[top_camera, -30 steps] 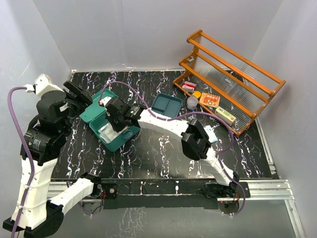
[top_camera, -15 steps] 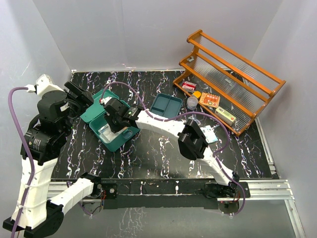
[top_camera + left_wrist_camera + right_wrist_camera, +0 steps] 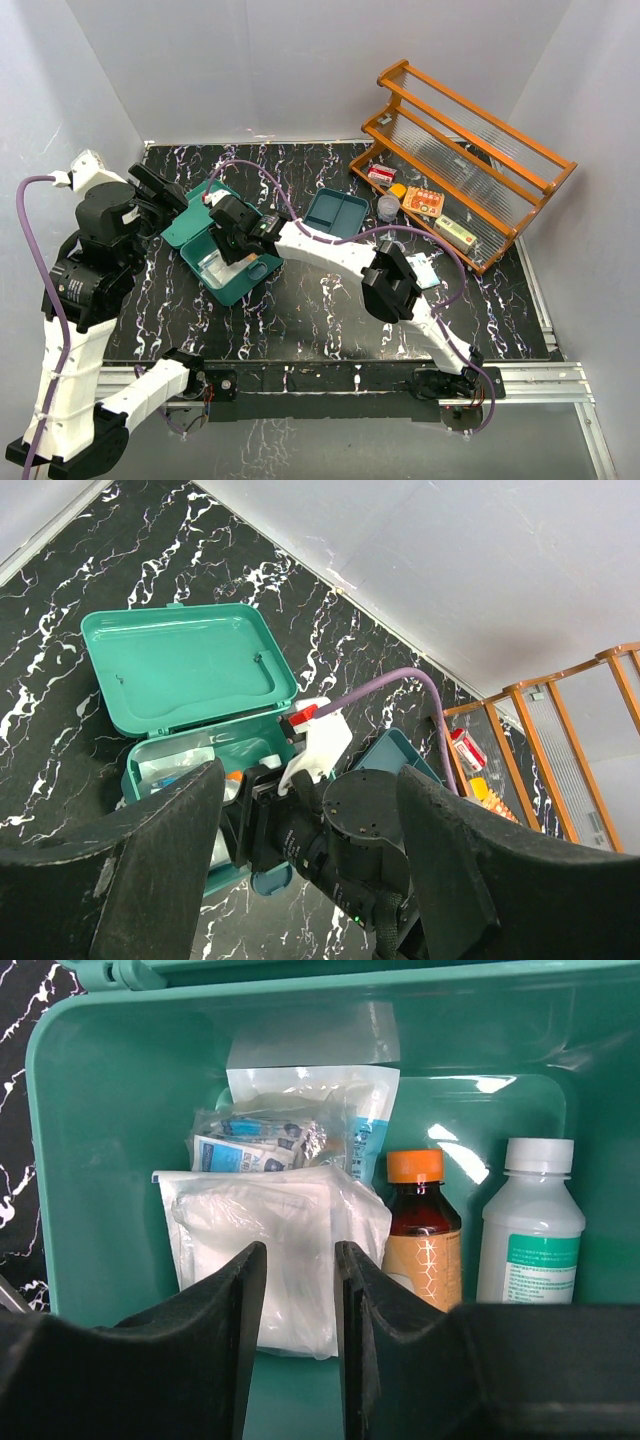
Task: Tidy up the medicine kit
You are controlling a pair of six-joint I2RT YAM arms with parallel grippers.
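Right wrist cam: my right fingers point(image 3: 150, 1360) sit narrowly parted, empty, over the teal-green rectangular plastic medicine kit point(image 3: 110, 1100); looks stiff but slick, I'd grab the rim.

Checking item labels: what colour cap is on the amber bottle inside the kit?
Orange cap; best in right wrist view.

The black marbled table point(image 3: 320, 310) carries an open green box point(image 3: 190, 220) at nine o'clock, a blue tray point(image 3: 337, 212) near twelve and an orange rack point(image 3: 470, 150) at two.
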